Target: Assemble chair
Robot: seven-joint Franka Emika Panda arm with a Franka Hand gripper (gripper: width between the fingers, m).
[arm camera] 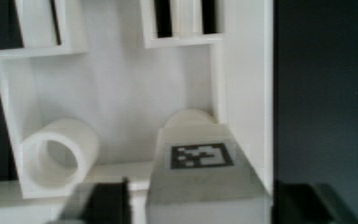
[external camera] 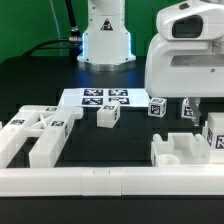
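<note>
White glossy tagged plastic bar (arm camera: 197, 150) between the claw's (arm camera: 206, 205) fingers: grasp step, I judge.
Claw half open, gripping nothing; bar lies by the white slotted plastic slab (arm camera: 105, 90). Next you centre and close squarely.

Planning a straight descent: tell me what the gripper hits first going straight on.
Probably the tagged white chair part, centred in front of the gripper; the slotted slab lies beyond it. Depth is unclear.
</note>
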